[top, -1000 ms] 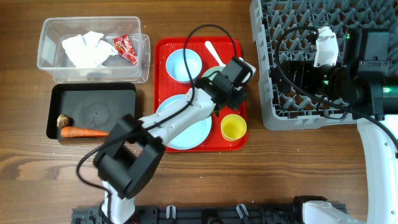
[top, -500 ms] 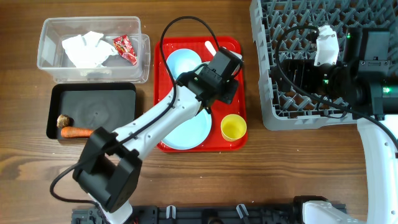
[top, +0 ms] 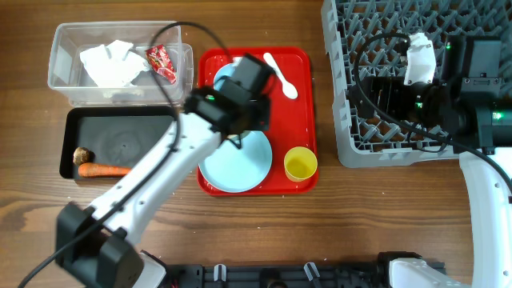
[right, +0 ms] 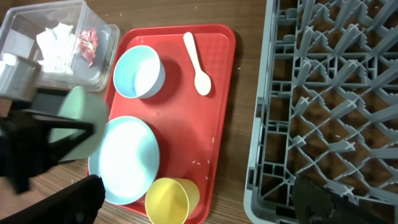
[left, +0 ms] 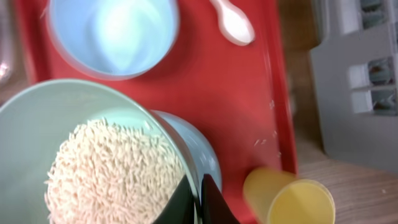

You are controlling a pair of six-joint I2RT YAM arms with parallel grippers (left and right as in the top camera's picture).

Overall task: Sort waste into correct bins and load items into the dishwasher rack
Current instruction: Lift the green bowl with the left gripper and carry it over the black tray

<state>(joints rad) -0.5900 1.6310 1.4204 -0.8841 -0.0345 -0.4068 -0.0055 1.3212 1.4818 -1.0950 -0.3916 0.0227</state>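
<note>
Left wrist view: left gripper [left: 199,198] is clamped on the rim of a small pale-green bowl [left: 56,118], with one finger inside the wall and one outside. The bowl carries a heap of white rice grains [left: 112,174]. It sits over the near edge of the large round light-blue plate [left: 202,155]; it is lifted clear of the plate. The flat red tray [left: 249,93] also holds an empty small light-blue bowl [left: 112,34], a white plastic spoon [left: 233,22] beside it, and a small yellow cup [left: 292,199] at the plate's side. A few loose grains lie near the tray's right rim.

Overhead: the clear rectangular plastic tub [top: 64,80] contains a crumpled white paper napkin [top: 108,62] and a small red wrapper [top: 162,62]. Next to the tub, the shallow black rectangular tray [top: 120,140] holds an orange carrot [top: 108,170] and a small brown lump [top: 81,155] close together at its left corner. The large grey plastic grid rack [top: 360,152] stands right of the red tray on the wooden desk [top: 360,224].

Right wrist view: right gripper [right: 196,186] hangs above the rack's left edge, fingers spread wide with nothing between them.
</note>
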